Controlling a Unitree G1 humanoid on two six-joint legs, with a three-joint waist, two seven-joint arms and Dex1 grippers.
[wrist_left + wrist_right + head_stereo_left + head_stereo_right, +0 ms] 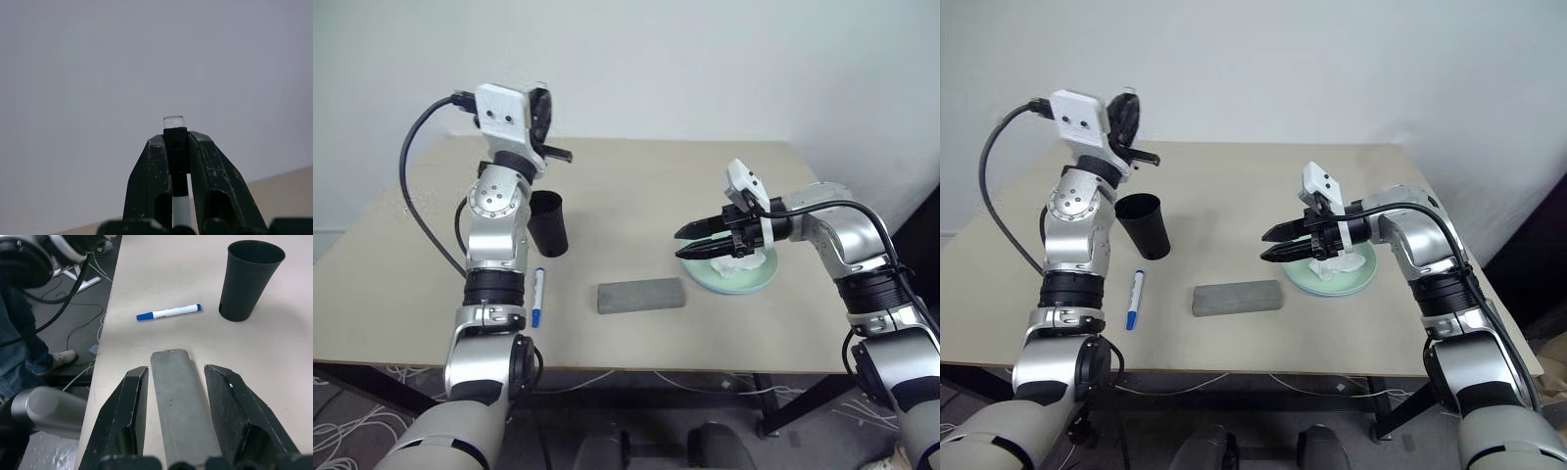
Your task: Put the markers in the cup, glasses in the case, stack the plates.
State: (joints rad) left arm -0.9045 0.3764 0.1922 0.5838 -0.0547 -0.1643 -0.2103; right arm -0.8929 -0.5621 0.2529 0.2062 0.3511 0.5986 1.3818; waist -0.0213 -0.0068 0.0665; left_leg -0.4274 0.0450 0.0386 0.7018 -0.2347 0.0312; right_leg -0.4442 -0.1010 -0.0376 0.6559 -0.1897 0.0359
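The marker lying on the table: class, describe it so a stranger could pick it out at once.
Start at the black cup on the table's left half. Just nearer the front edge lies a slim white marker with a blue cap, left of the grey case.

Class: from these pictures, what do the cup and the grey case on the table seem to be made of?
Cup: probably matte black plastic; thin even rim, dull surface without glare.
Grey case: looks covered in felt or woven fabric; speckled, fuzzy surface with a faint stitch line. What lies under the covering cannot be told.

Before you: black tapered plastic cup point(548, 223) at left, blue-capped white marker point(537, 296) nearer, grey flat case point(641, 295) centre, round mint plate point(752, 280) right.
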